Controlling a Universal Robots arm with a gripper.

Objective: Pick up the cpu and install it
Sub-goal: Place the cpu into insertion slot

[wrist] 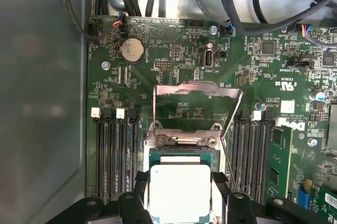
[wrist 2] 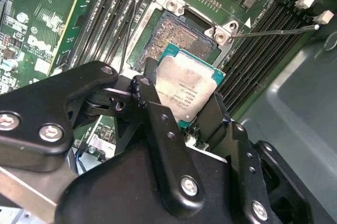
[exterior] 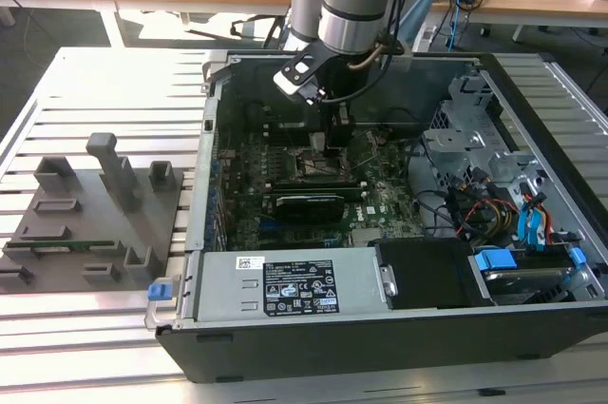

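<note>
The cpu [wrist 2: 185,88] is clamped between the two fingers [wrist 2: 150,100] of the gripper [wrist 2: 181,97], which is closed on its opposite edges. It is held over the open socket [wrist 2: 176,34] on the motherboard [wrist: 174,50], covering the part of the socket nearest the gripper, while the contact field beyond lies bare. The socket's load plate [wrist: 197,89] is raised and its latch lever [wrist 2: 274,31] is swung out beside the socket. The pick-up is judged done; the chip appears not yet seated, and the plate is not closed
</note>
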